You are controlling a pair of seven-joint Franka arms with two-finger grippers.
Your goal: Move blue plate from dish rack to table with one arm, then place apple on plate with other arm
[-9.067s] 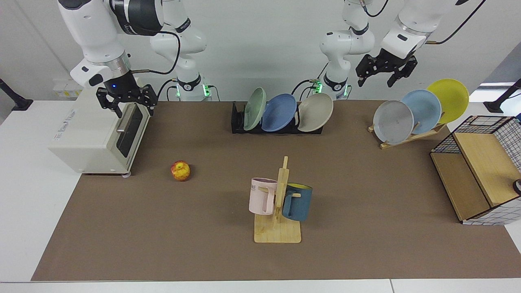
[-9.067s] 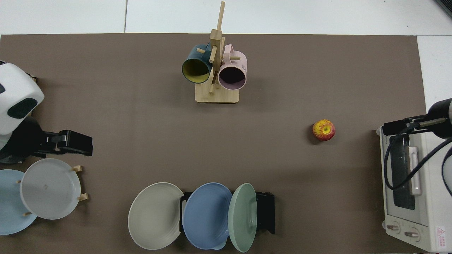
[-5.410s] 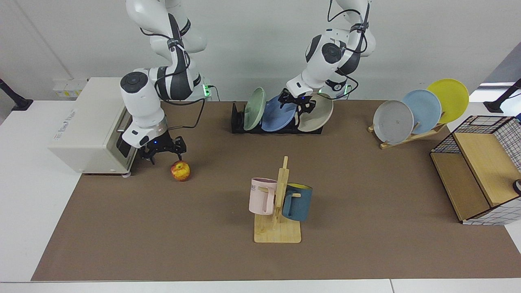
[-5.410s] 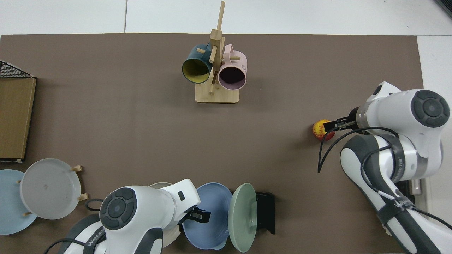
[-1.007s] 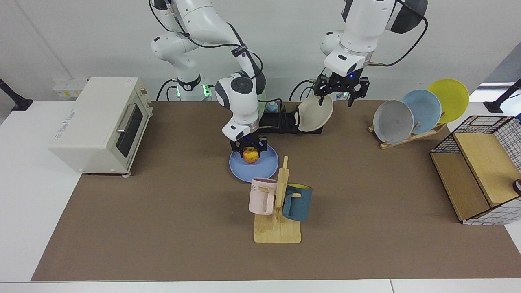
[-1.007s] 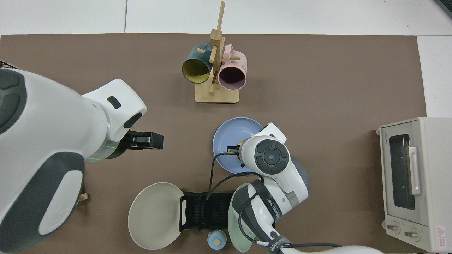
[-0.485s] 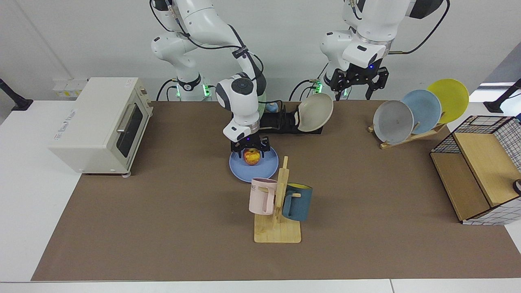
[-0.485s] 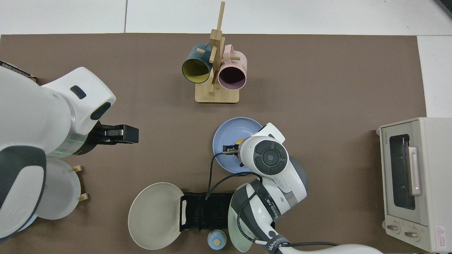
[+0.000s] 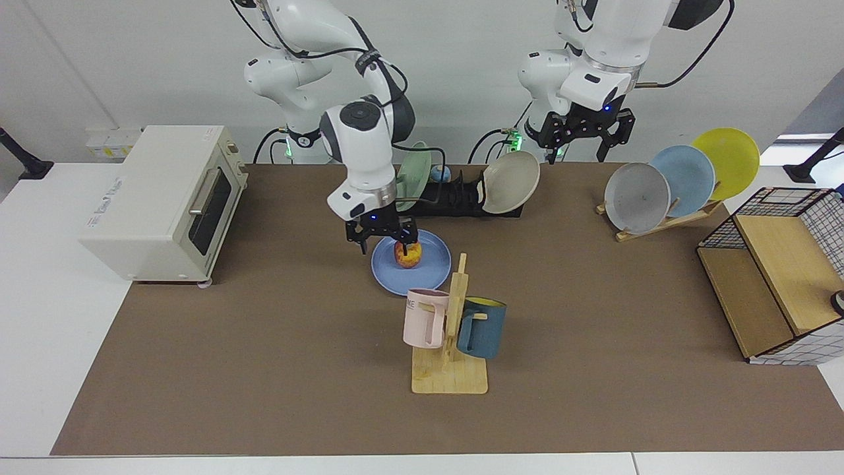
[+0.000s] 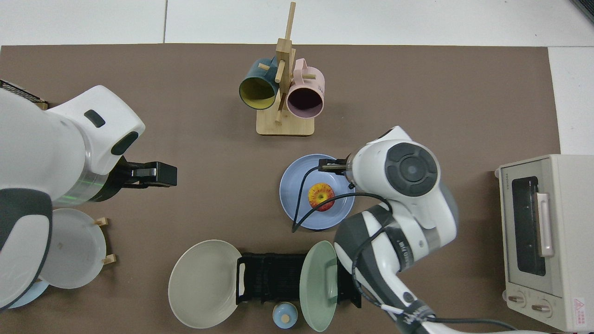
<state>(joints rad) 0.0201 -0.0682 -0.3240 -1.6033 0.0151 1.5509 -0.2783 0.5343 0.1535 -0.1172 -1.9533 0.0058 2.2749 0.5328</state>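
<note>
1. Now the apple [image 9: 409, 254] sits on the blue plate [image 9: 432, 274], which lies flat on the tabletop [image 9: 264, 343] between the dish rack [image 9: 455, 198] and a wooden mug tree [image 9: 455, 330]; in the top view the apple [image 10: 321, 196] rests a little off the plate's [image 10: 297, 204] middle, toward the rack side.
2. Right tool [image 9: 382, 239]: spread and empty, raised just above the plate's edge. From it the apple lies slightly toward the mug tree side and below, close but not touching. The right arm is by far the nearer one.
3. Left tool [image 9: 580, 135]: spread, empty, hanging high beside a beige plate at the rack's end, well apart from the apple; this arm waits.
4. Axis: the apple is nearly round, with no real long axis. In the top view its yellow dimple faces upward, so I judge it stands roughly upright.
5. Judgement: both steps look done; what remains is for the right arm to lift clear without nudging the apple, which could roll on the shallow plate.
</note>
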